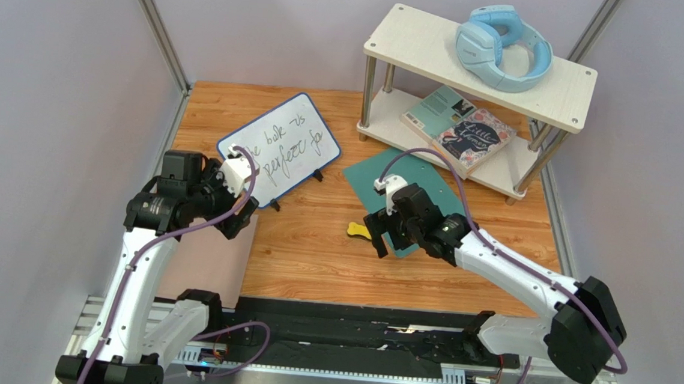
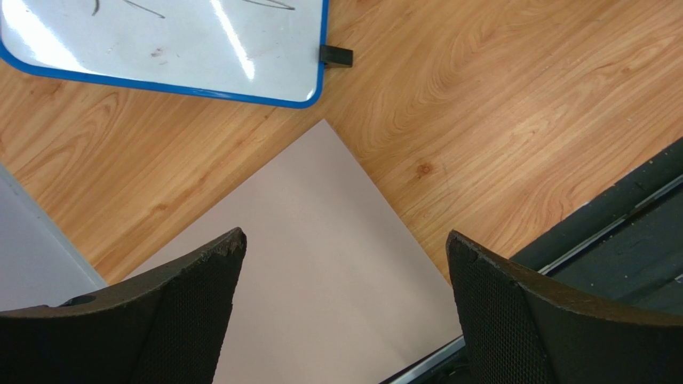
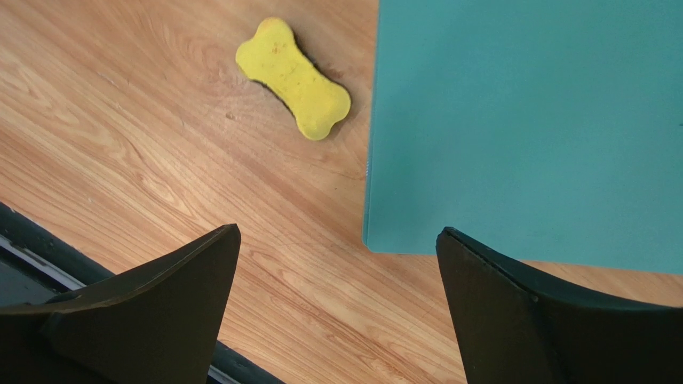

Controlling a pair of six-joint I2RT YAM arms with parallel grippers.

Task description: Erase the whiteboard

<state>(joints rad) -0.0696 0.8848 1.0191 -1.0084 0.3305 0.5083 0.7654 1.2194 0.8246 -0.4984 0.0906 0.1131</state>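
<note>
The whiteboard (image 1: 278, 150) sits upper left of centre in the top view, written on. Probably light, stiff and slick, it may skid on its feet; brace it by the blue rim. Left tool (image 2: 345, 240) and right tool (image 3: 337, 234) gape wide, empty.

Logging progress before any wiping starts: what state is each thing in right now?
whiteboard: black handwriting on it, not erased.
yellow eraser: lying flat, untouched.
left tool: open, empty.
right tool: open, empty.
book: closed.
headphones: lying on the shelf.
</note>
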